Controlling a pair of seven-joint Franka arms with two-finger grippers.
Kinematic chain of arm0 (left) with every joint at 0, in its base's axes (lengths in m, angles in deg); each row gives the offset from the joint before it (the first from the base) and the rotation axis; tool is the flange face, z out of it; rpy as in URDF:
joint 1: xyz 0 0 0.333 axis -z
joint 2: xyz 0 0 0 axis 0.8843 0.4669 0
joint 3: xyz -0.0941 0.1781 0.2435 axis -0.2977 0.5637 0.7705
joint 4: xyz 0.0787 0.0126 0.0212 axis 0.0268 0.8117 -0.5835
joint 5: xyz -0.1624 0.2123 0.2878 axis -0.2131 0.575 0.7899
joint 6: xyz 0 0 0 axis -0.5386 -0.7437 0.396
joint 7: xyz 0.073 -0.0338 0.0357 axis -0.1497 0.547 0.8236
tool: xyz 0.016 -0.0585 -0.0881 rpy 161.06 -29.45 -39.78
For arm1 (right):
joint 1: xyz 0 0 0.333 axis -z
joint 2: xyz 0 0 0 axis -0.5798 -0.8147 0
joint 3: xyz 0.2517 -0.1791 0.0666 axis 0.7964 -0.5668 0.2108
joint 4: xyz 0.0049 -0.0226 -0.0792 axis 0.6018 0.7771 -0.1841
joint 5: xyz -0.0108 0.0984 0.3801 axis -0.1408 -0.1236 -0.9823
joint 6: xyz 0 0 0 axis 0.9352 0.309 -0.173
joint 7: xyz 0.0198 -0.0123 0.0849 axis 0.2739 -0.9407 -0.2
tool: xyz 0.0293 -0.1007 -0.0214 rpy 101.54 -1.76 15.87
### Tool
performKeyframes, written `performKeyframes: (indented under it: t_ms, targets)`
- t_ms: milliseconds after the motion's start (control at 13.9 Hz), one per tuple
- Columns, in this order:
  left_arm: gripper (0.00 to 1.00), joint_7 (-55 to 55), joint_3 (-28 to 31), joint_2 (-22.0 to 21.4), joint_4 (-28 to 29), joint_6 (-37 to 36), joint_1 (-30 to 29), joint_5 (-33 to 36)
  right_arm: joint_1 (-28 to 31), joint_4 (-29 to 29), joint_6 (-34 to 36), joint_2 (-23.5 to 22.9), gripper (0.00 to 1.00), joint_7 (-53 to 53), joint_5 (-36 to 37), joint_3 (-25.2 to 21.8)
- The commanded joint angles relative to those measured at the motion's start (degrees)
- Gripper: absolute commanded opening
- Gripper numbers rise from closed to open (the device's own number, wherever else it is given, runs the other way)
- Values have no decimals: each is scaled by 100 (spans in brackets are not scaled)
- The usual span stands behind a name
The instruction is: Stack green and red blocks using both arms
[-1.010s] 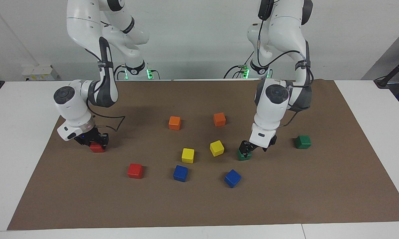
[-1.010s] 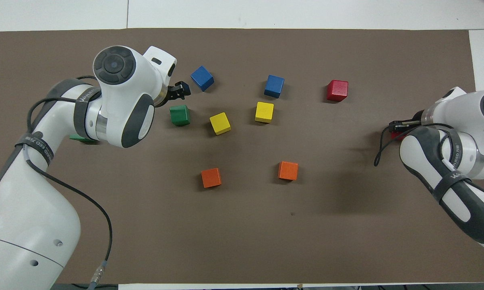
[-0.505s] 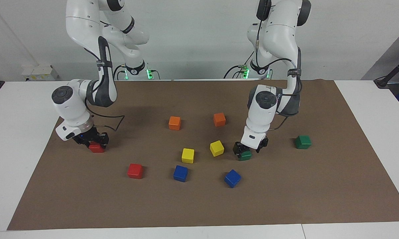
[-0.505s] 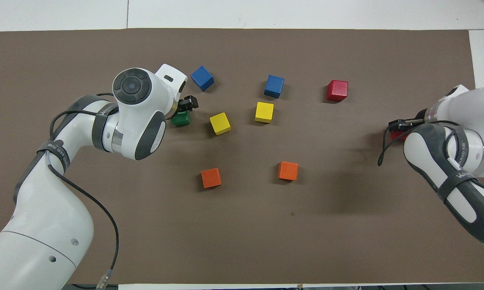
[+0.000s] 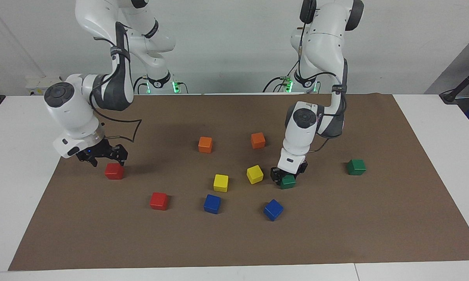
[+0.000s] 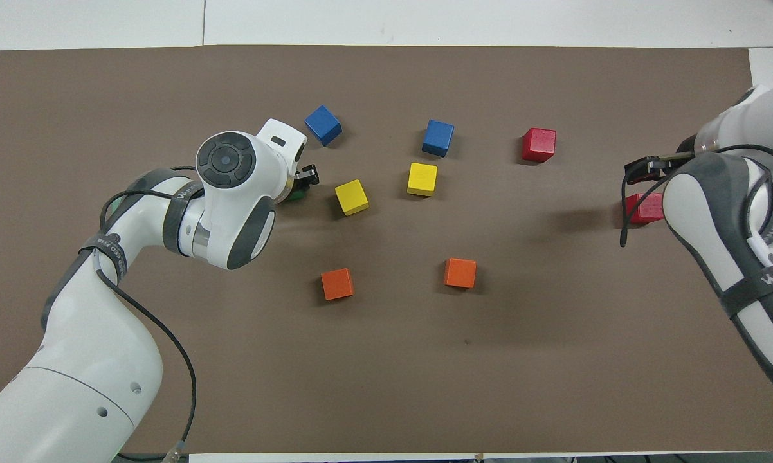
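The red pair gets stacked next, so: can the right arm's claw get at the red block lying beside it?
Probably yes: the right claw hangs just above that red block, with nothing between them.

The left arm bends down from its base, wrist tilted, and its pincer (image 5: 287,175) is low at the surface, fingers set either side of a green block (image 5: 288,182) beside the yellow block (image 5: 254,174); whether they press it cannot be told. The right arm folds at the elbow, its forearm reaching out to its own end of the surface. The right pincer (image 5: 102,155) hangs in the air just above a red block (image 5: 114,171), fingers apart, clear of it.
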Motion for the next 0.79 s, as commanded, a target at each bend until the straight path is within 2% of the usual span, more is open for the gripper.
performKeyframes:
  t_ms: [0, 72, 216, 289, 433, 577, 722]
  targets:
    - [0, 135, 84, -124, -215, -492, -14, 34, -589, -834, 426, -475, 100, 1334, 183, 21]
    - [0, -153, 154, -299, -321, -1000, -154, 95, -713, -1063, 479, -633, 100, 1591, 165, 21]
    - [0, -1818, 146, -913, -278, -1880, -838, 35, -872, -1503, 480, -1063, 100, 1995, 77, 47]
    - [0, -2583, 137, -1090, -287, -2206, -1215, 17, -942, -1801, 471, -1343, 100, 2232, 103, 65]
    - [0, -3745, 137, -1188, -270, -2315, -1770, 17, -1048, -2242, 314, -1810, 100, 2506, 104, 73]
    - [0, -4730, 146, -1197, -173, -2175, -2149, 17, -1057, -2279, -81, -2005, 100, 2525, 69, 65]
    - [0, -5270, 146, -1206, 46, -1825, -2405, 17, -1048, -2278, -267, -2154, 100, 2525, 121, 65]
